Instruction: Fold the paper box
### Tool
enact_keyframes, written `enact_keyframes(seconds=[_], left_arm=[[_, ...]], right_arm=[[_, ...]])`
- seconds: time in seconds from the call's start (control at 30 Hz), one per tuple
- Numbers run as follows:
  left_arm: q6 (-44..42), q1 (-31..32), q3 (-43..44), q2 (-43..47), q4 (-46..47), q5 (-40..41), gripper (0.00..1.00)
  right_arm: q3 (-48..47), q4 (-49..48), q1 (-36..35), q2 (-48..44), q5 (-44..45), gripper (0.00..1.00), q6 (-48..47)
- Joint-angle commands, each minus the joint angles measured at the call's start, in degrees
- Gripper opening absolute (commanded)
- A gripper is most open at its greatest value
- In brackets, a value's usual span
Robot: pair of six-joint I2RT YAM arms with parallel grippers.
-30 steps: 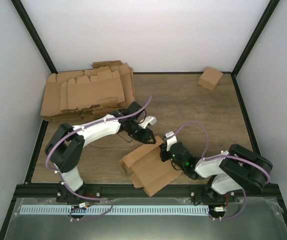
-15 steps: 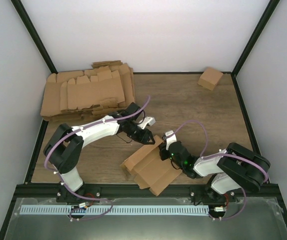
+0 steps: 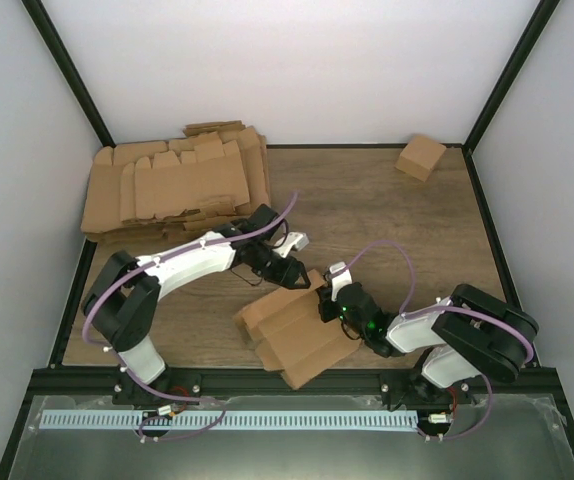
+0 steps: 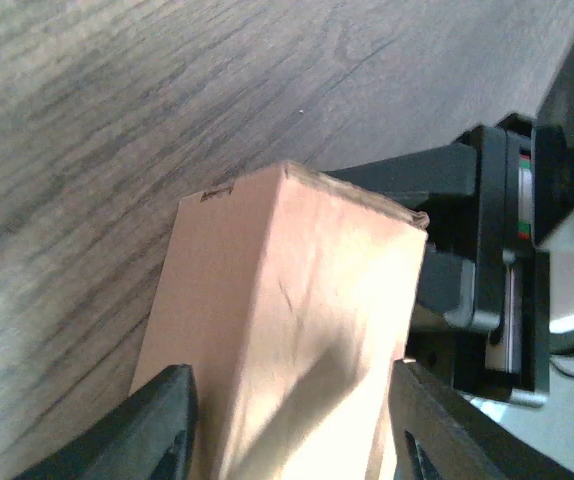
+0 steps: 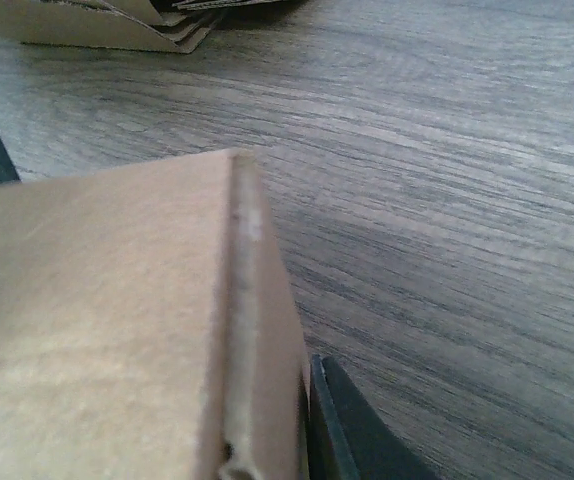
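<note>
The paper box [image 3: 295,335] lies partly folded on the table near the front, between the two arms. My left gripper [image 3: 295,279] hovers at its far edge. In the left wrist view a raised panel of the paper box [image 4: 287,330] stands between the spread jaws of my left gripper [image 4: 292,405], with slight gaps at both fingers [image 4: 162,425]. My right gripper [image 3: 324,306] pinches the box's right edge. In the right wrist view one dark finger [image 5: 352,435] presses against the cardboard wall [image 5: 117,330]; the other finger is hidden behind it.
A thick pile of cardboard blanks [image 3: 172,185] fills the back left corner, its edge also visible in the right wrist view [image 5: 107,25]. A small cube-like carton [image 3: 421,156] sits at the back right. The right gripper's black body [image 4: 487,240] is close beyond the box.
The box has slid a little to the left and forward. My left gripper's jaws have widened around the raised panel. The right gripper stays on the box's edge.
</note>
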State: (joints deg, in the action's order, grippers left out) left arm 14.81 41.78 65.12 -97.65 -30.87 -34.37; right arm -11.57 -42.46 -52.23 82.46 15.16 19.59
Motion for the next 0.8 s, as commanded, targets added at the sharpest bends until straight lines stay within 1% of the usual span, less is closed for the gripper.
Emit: enact_keyframes(seconds=[0.0, 0.1, 0.17, 0.33, 0.47, 0.57, 0.67, 0.77], left_arm=[[-0.2, 0.3, 1.0, 4.7, -1.0, 3.4, 0.60], [0.0, 0.2, 2.2, 7.9, -2.0, 6.3, 0.67], [0.1, 0.2, 2.8, 10.3, -2.5, 8.9, 0.69], [0.6, 0.2, 3.3, 17.0, -3.6, 17.4, 0.75], [1.2, 0.2, 3.0, 22.0, -4.1, 24.3, 0.78], [1.3, 0.3, 2.0, 25.9, -3.9, 29.9, 0.80], [1.4, 0.2, 0.1, 30.7, -3.0, 33.6, 0.85], [1.6, 0.2, -1.4, 34.0, -2.5, 34.6, 0.88]], right_arm=[[-0.9, -0.4, 0.0, -0.6, 2.0, 0.10, 0.9], [-1.1, 0.3, 0.0, -1.3, 2.6, 0.04, 0.9], [-1.4, 1.0, 0.0, -1.9, 3.3, 0.01, 1.0], [-2.2, 3.6, 0.0, -4.0, 6.7, 0.01, 2.0], [-3.9, 6.2, 0.1, -5.2, 11.4, 0.01, 2.3], [-7.1, 10.7, 0.9, -4.5, 13.8, 0.01, 2.9], [-9.9, 14.4, 2.8, -3.8, 13.2, 0.01, 3.6], [-10.8, 16.1, 5.5, -5.0, 9.7, 0.01, 5.2]])
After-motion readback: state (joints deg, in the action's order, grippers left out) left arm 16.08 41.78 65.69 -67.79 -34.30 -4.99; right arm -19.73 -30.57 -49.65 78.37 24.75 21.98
